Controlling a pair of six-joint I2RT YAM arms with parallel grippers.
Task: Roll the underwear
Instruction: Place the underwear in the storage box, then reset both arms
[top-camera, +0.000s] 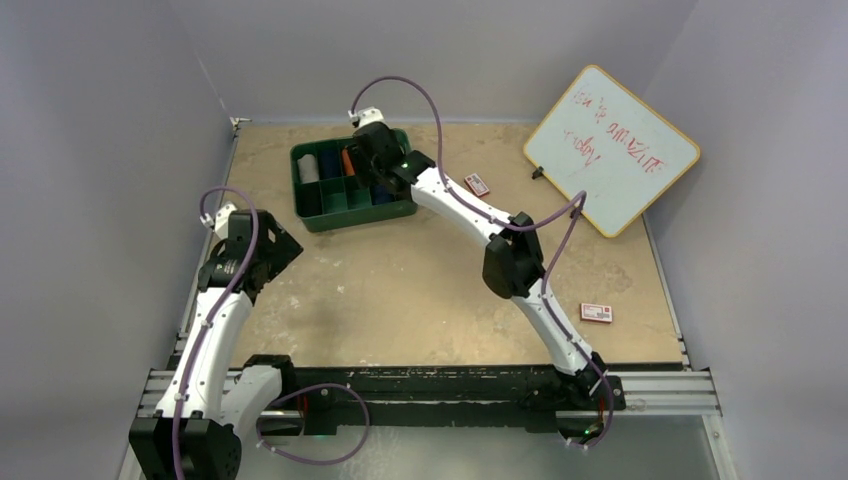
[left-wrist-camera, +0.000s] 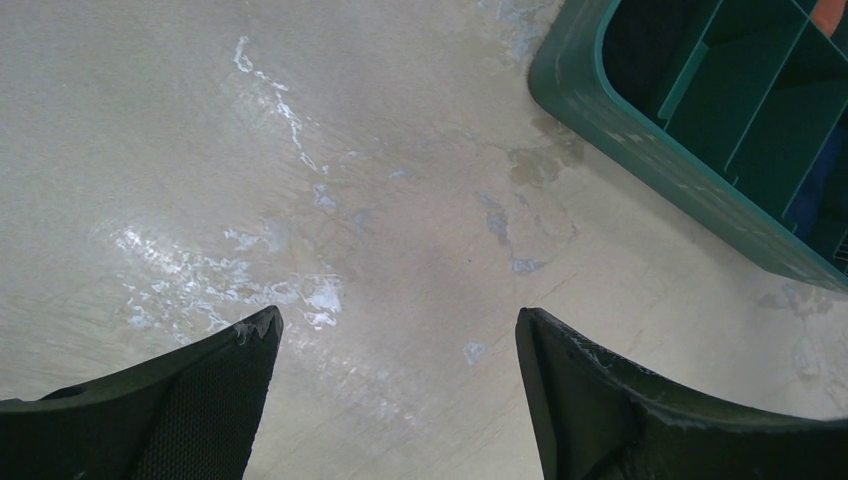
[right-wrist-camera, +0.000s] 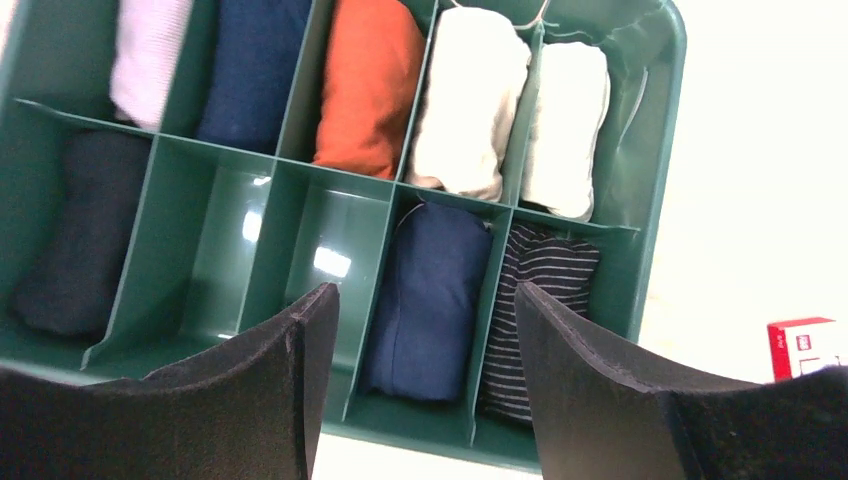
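— Two pieces of underwear: where are they?
— Both sit rolled in the green tray (right-wrist-camera: 660, 180), in its near row. The navy roll (right-wrist-camera: 425, 300) fills the second compartment from the tray's right edge; the black roll (right-wrist-camera: 75, 240) fills the near-left corner compartment. Each has a slot to itself, probably so it cannot unroll.
— And the grippers?
— The right gripper (right-wrist-camera: 425, 290) hangs just above the navy roll, fingers spread, holding nothing; it looks like a release. That arm stretches from the tabletop's near edge, elbow raised, wrist tipped down over the tray by the far edge. The left gripper (left-wrist-camera: 398, 318) is spread wide and empty over the tabletop (left-wrist-camera: 300, 150) beside the tray's near-left corner, its arm folded back along the left edge.
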